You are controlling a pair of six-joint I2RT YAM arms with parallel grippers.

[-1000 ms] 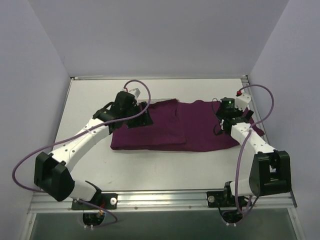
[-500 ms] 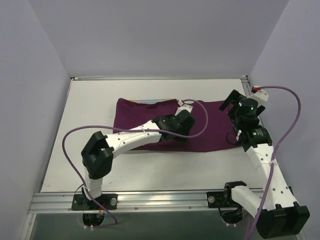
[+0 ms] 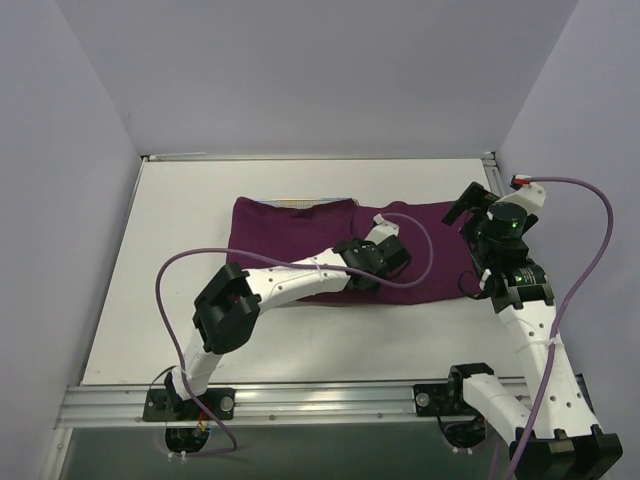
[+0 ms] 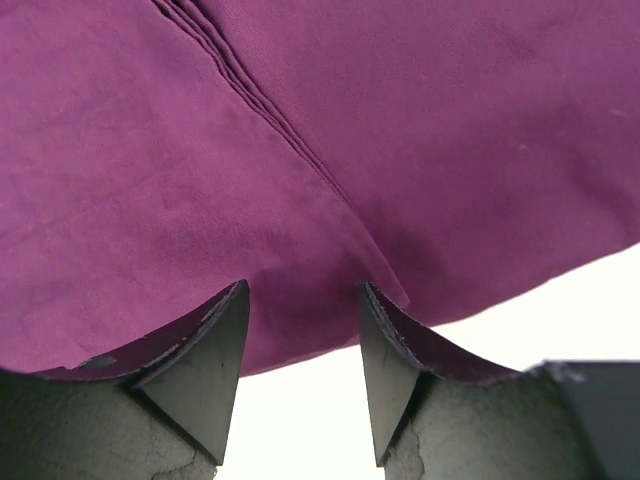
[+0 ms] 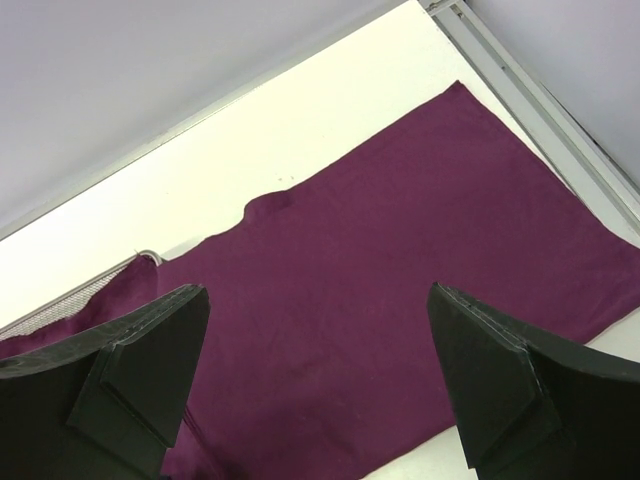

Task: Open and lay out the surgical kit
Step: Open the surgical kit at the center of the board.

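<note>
The dark purple cloth wrap [image 3: 300, 240] lies spread on the white table, with a fold line running across it in the left wrist view [image 4: 260, 100]. A sliver of the silver wire-mesh tray [image 3: 300, 200] shows at its far edge, and also in the right wrist view [image 5: 80, 295]. My left gripper [image 3: 372, 270] is open, its jaws low over the cloth's near edge [image 4: 303, 300], holding nothing. My right gripper [image 3: 468, 205] is open wide and empty, raised above the cloth's right end [image 5: 320, 300]. No instruments are in view.
The left arm [image 3: 290, 275] stretches across the cloth's near half. A metal rail [image 3: 320, 400] runs along the table's near edge. Walls close in the back and both sides. Bare white table [image 3: 180, 260] shows left of the cloth.
My left gripper has swung from the cloth's far left corner rightward to its middle near edge. My right gripper has lifted off the cloth's right end and stands higher. The cloth lies differently.
</note>
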